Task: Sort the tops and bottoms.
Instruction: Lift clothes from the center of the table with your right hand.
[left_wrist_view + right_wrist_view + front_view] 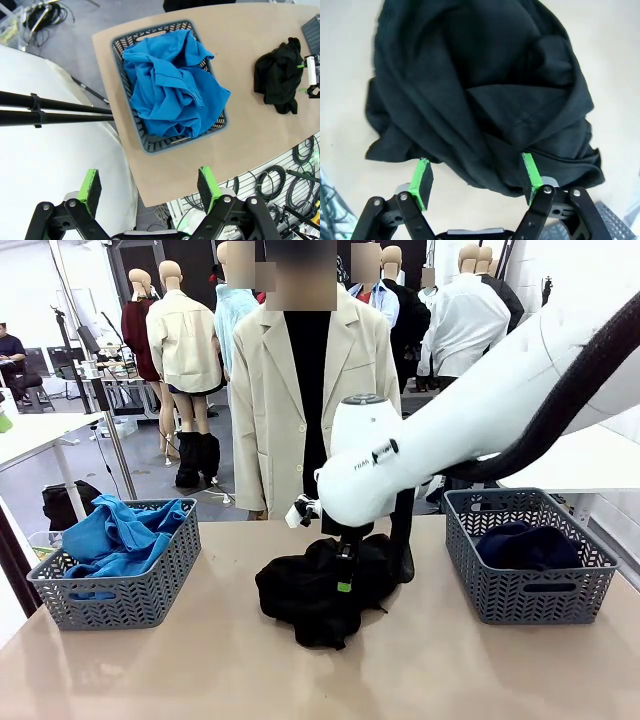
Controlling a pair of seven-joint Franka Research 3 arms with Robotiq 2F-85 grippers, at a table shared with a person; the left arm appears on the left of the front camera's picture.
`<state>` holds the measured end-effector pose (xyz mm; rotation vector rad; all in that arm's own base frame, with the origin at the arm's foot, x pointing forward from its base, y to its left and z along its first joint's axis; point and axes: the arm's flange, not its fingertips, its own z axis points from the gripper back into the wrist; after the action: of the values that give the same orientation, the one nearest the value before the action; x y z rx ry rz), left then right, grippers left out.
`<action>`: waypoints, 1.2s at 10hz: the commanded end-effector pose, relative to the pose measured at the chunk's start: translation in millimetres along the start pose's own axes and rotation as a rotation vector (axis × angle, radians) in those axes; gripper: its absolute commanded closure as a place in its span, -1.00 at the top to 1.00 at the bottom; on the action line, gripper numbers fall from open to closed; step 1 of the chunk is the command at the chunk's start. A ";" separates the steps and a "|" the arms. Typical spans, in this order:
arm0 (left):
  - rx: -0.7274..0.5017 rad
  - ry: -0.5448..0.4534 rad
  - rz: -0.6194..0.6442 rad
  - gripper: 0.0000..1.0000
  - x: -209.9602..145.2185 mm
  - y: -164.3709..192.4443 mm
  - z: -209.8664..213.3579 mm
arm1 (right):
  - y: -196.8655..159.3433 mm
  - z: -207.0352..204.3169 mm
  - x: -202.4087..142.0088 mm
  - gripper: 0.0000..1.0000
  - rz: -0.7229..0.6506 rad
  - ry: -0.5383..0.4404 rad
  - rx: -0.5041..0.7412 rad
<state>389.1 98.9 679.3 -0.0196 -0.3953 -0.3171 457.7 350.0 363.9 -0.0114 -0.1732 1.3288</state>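
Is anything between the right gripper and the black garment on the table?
Nothing visible. The right gripper hangs open directly over the black garment, which lies alone on bare table between the two baskets; its pads already straddle the cloth's near edge.

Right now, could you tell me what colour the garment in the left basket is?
Bright blue garment, filling the grey basket; it shows best in the left wrist view.

The right arm (420, 440) covers the back part of the black garment (315, 590), and the right claw (345, 585) is mostly hidden. The dark cloth (525, 545) in the right basket (530, 590) sits low, its kind unclear.
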 end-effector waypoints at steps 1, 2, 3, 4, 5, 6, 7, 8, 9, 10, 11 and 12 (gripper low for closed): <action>0.001 -0.006 0.014 1.00 0.6 -0.1 1.0 | -1.1 -19.4 0.8 0.71 -0.059 0.059 -0.035; 0.001 -0.006 0.014 1.00 0.6 -0.1 1.0 | -4.3 -25.3 1.1 0.71 -0.105 0.062 -0.101; 0.001 -0.006 0.014 1.00 0.6 -0.1 1.0 | -6.0 -32.7 2.7 0.71 -0.131 0.081 -0.150; 0.001 -0.006 0.014 1.00 0.6 -0.1 1.0 | -5.5 -34.2 3.2 0.71 -0.133 0.094 -0.135; 0.001 -0.006 0.014 1.00 0.6 -0.1 1.0 | -7.0 -32.7 2.7 0.47 -0.127 0.071 -0.106; 0.001 -0.006 0.014 1.00 0.6 -0.1 1.0 | -7.1 -29.4 3.2 0.10 -0.148 0.063 -0.090; 0.001 -0.006 0.014 1.00 0.6 -0.1 1.0 | -6.4 -26.9 3.7 -0.28 -0.155 0.058 -0.089; 0.001 -0.006 0.014 1.00 0.6 -0.1 1.0 | -6.5 -25.0 3.5 -0.65 -0.164 0.044 -0.094; 0.001 -0.006 0.014 1.00 0.6 -0.1 1.0 | -5.8 -23.4 2.7 -1.00 -0.179 0.018 -0.099; 0.001 -0.006 0.014 1.00 0.6 -0.1 1.0 | -4.8 -22.8 2.8 -1.00 -0.180 0.018 -0.097; 0.001 -0.006 0.014 1.00 0.6 -0.1 1.0 | -3.7 -22.4 3.1 -1.00 -0.179 0.018 -0.094; 0.001 -0.006 0.014 1.00 0.6 -0.1 1.0 | -4.0 -21.5 2.2 -1.00 -0.184 0.006 -0.090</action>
<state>389.1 98.9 679.3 -0.0197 -0.3953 -0.3170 469.0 353.4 344.7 -0.1045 -0.1995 1.1648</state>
